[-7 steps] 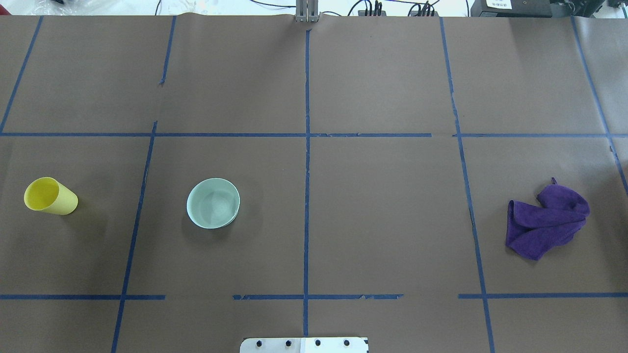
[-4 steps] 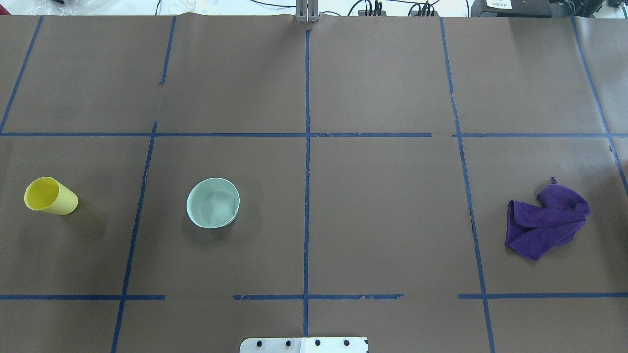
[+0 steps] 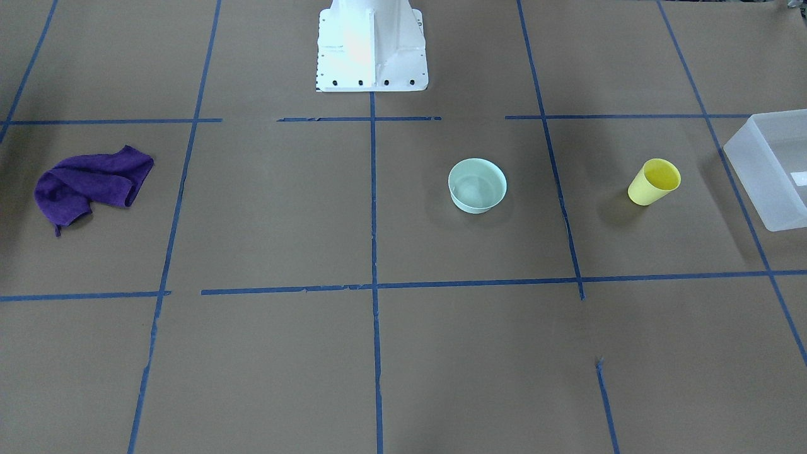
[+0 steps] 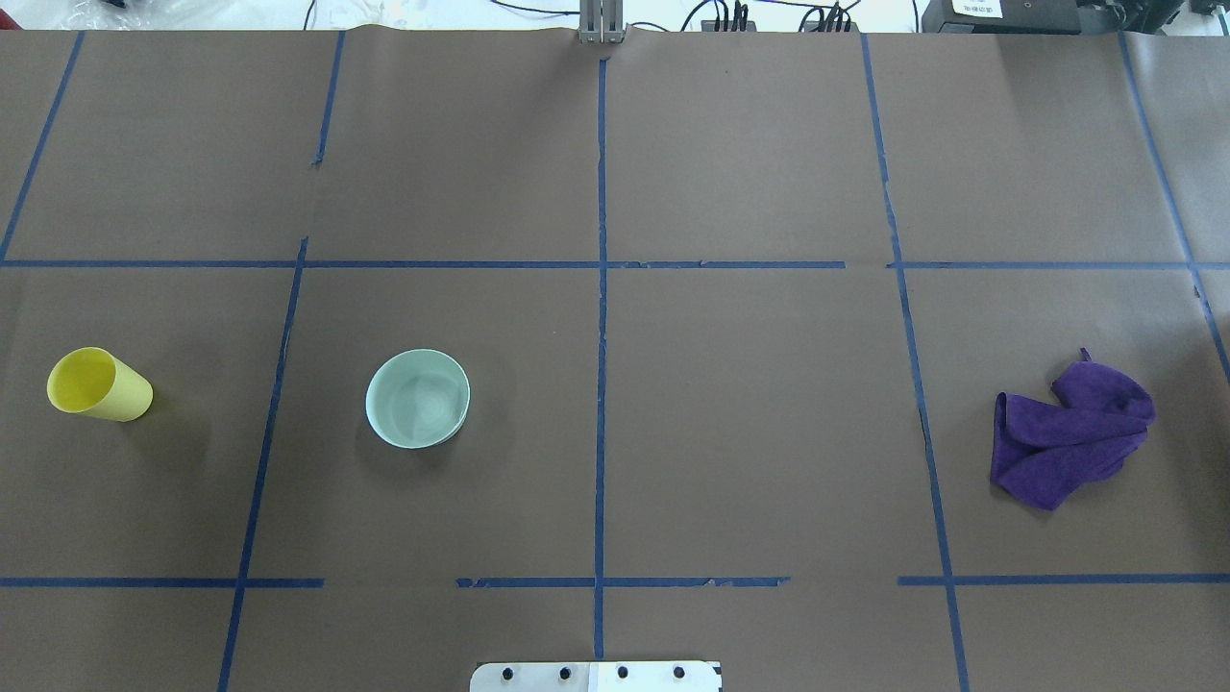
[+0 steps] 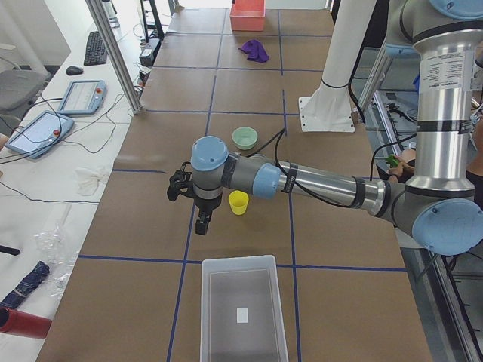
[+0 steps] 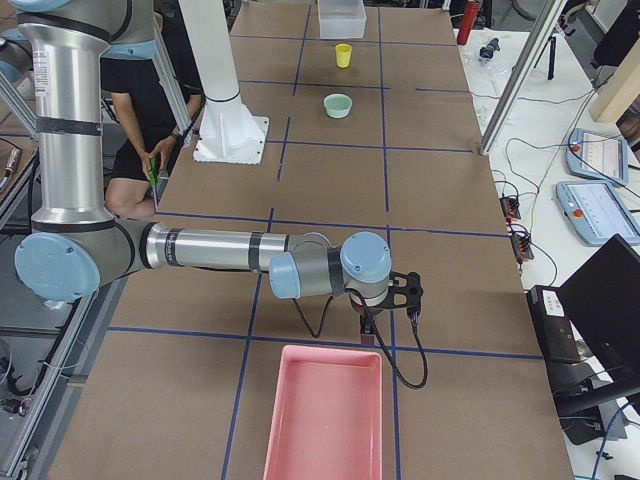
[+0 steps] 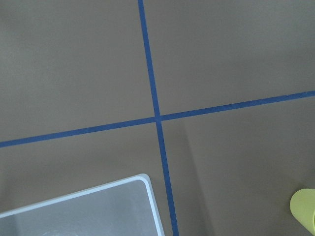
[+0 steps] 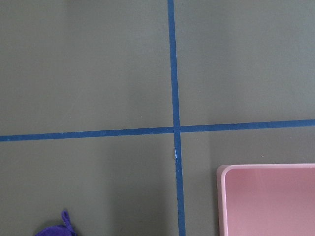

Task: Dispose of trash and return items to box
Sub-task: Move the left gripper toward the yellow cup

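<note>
The yellow cup [image 4: 99, 384] stands upright on the brown table, left of the pale green bowl [image 4: 417, 398]. It also shows in the front view [image 3: 654, 181]. The translucent box [image 3: 756, 183] sits beyond the cup at the table's left end, and its corner [image 7: 152, 206] shows in the left wrist view beside the cup's rim [image 7: 304, 216]. My left gripper [image 5: 201, 225] hangs over the table between the cup [image 5: 238, 202] and the box [image 5: 235, 259]. I cannot tell if it is open. My right gripper [image 6: 367, 333] hangs by a pink bin [image 6: 325, 415]. I cannot tell its state either.
A crumpled purple cloth [image 4: 1071, 432] lies at the table's right side. The pink bin [image 8: 268, 199] sits at the table's right end. The robot's white base [image 3: 371, 44] stands at the table's near middle. Blue tape lines cross the table.
</note>
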Controlling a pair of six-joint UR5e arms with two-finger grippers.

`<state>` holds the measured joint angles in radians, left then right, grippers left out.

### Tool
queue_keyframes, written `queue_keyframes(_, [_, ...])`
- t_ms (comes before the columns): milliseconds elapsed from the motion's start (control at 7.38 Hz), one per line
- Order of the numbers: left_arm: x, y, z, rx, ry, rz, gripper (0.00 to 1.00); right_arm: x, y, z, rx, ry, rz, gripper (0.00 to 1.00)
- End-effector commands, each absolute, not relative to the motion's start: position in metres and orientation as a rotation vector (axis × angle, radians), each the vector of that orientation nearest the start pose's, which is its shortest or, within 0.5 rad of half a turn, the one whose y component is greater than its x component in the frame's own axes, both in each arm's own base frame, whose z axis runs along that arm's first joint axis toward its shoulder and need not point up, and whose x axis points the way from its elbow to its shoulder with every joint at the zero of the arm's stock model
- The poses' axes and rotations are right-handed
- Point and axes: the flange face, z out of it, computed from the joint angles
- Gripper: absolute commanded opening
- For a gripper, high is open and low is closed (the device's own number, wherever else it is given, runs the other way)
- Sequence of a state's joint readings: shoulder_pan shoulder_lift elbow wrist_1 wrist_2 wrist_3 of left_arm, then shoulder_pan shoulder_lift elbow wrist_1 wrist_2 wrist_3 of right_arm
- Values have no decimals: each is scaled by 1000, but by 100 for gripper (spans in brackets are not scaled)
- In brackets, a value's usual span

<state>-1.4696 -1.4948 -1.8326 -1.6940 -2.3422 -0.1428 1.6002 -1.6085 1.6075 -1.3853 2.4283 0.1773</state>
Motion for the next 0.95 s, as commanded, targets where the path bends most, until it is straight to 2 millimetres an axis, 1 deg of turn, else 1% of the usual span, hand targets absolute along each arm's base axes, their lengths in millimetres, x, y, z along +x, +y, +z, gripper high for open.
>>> queue_keyframes(0, [48,-437,557,209,877,27,99,72,-484,633,111,-867,113,100])
queue_keyframes(136, [67,-412,566,216,932,-14,98,72,-484,630,116,-866,112,100])
queue_keyframes(271, [89,-403,567,191,963,-18,98,73,-484,630,116,-867,113,100])
queue_keyframes(407, [105,-400,566,162,971,-17,97,72,-484,629,117,-868,111,100])
queue_keyframes(542, [115,-398,566,143,972,-15,96,72,-484,630,116,-868,111,100])
queue_keyframes(678, [117,-401,569,138,969,-16,96,72,-484,630,114,-867,112,100])
queue_keyframes(814, [128,-403,573,129,961,-5,96,72,-484,630,114,-869,112,100])
